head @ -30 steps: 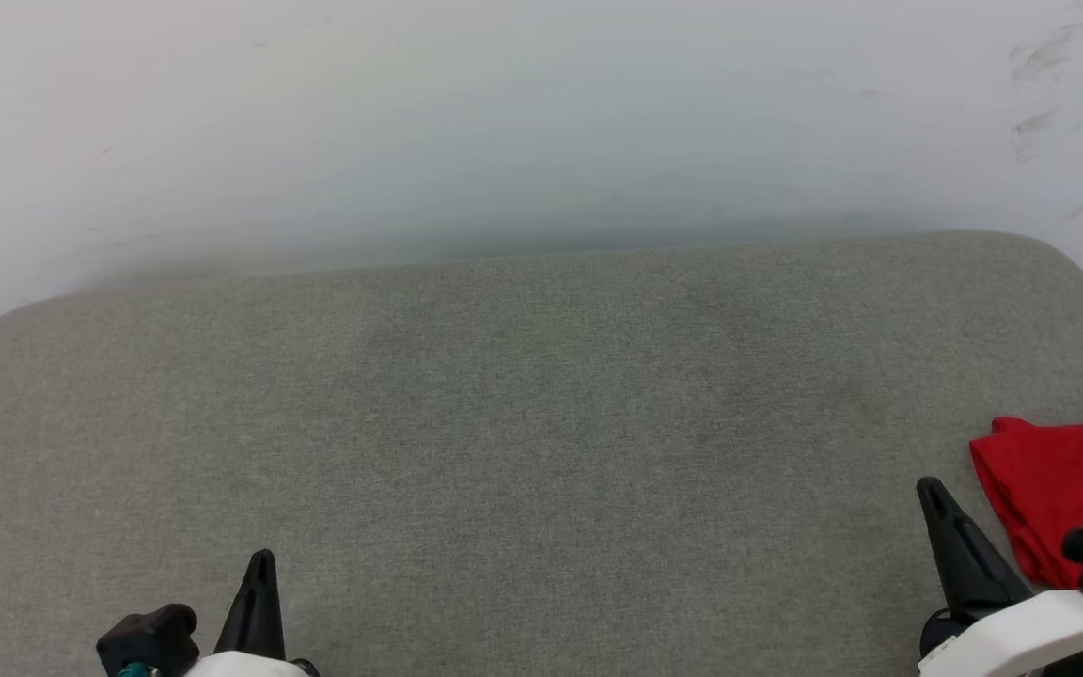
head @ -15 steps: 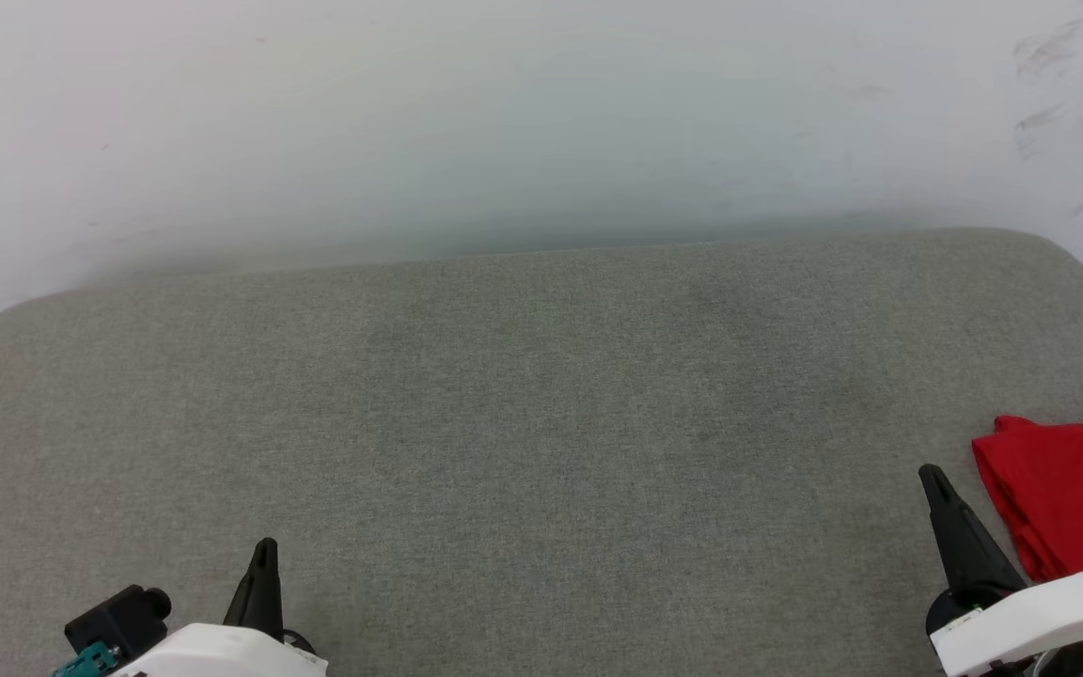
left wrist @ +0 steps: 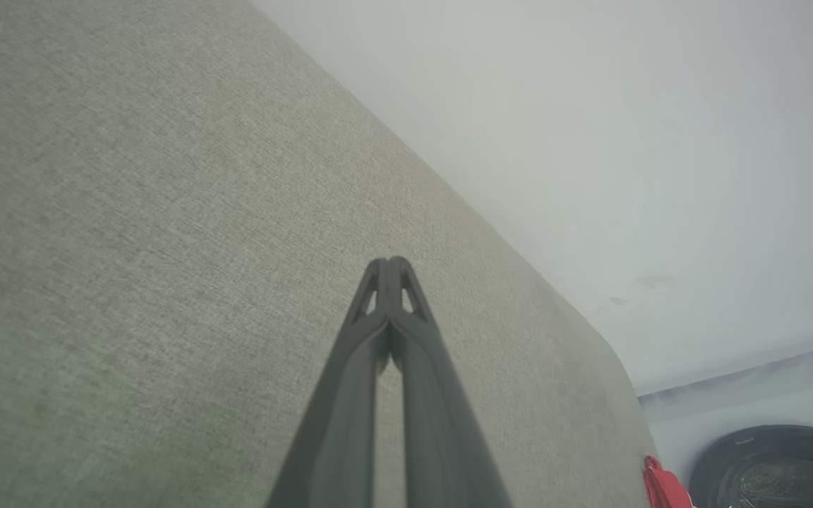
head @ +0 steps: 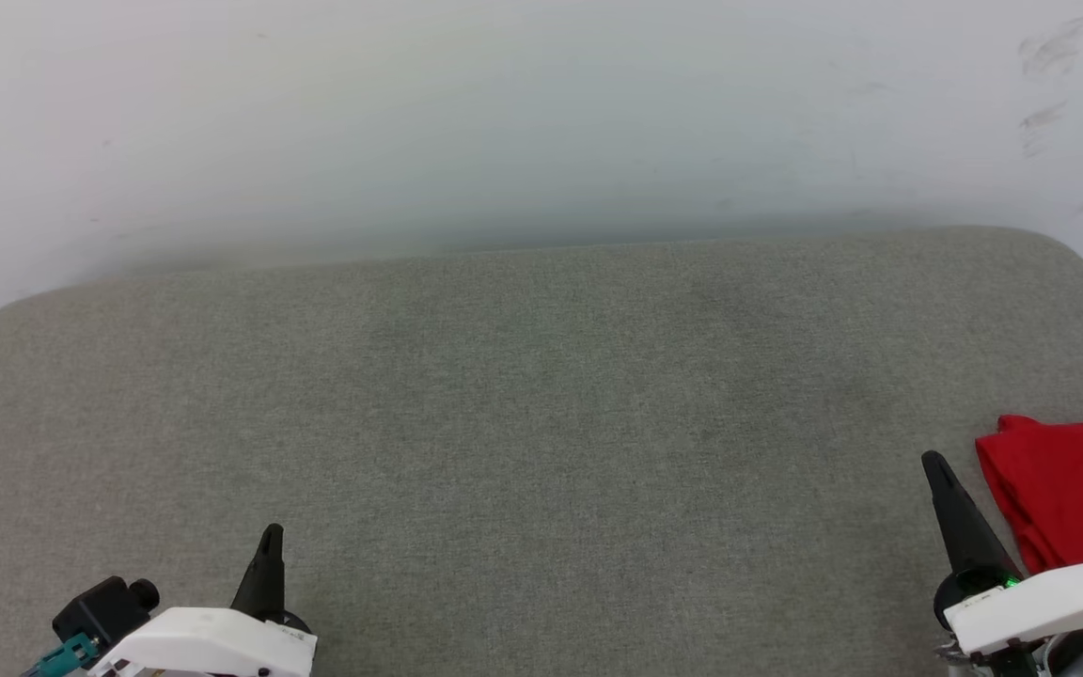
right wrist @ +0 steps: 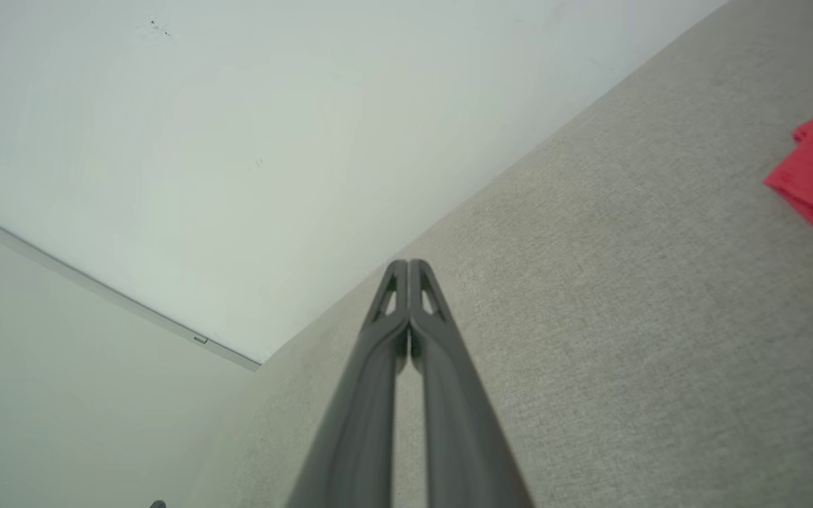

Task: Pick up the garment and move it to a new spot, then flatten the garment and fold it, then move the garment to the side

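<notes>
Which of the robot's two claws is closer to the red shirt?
The right gripper: it is just beside the red shirt. The left gripper is far away across the grey cushion.

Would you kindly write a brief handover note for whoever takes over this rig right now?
Left gripper: shut, empty, low at the near left of the grey surface.
Right gripper: shut, empty, just left of the garment, fingers apart from it.
Garment: compact red bundle at the surface's right edge, partly cut off by the frame.
Done: it looks folded and set aside.
Left: probably nothing; check the fold, since part is out of frame.
</notes>
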### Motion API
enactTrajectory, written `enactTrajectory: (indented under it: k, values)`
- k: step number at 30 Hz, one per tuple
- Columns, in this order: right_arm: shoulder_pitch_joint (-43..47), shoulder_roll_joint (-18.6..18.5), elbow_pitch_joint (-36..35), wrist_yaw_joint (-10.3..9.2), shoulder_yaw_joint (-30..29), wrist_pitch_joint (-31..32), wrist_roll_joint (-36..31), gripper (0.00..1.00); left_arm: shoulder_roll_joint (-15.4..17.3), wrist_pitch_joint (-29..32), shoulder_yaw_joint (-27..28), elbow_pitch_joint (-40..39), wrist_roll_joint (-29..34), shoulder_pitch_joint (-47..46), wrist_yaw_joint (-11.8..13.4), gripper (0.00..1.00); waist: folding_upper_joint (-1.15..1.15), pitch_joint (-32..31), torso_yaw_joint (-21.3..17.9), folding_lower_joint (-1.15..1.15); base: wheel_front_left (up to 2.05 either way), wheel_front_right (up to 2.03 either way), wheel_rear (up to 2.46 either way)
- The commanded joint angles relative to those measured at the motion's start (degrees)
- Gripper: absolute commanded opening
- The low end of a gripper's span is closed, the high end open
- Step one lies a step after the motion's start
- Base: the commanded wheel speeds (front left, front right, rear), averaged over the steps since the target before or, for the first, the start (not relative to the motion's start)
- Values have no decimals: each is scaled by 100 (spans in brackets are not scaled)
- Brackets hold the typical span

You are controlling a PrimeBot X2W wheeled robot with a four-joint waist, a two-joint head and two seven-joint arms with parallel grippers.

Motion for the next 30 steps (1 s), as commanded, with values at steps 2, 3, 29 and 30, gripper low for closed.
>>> enactTrajectory:
  k: [2, 3, 29, 30]
  values:
    - [-176, 11, 17, 0, -39, 13, 291, 0, -28, 71, 98, -22, -254, -195, -88, 0, 0, 6, 4, 0, 0, 0, 0]
    - [-191, 15, 35, 0, -44, 15, 358, 0, -39, 89, 115, -14, -314, -204, -108, 0, 0, 8, 5, 0, 0, 0, 0]
    - [-440, 107, 456, 0, -154, 57, 1865, 0, -270, 503, 491, 192, -1636, -449, -509, 0, 0, 57, 38, 0, 0, 0, 0]
    - [-448, 111, 471, -1, -158, 59, 1919, 0, -278, 511, 503, 199, -1683, -462, -521, 0, 0, 59, 40, 0, 0, 0, 0]
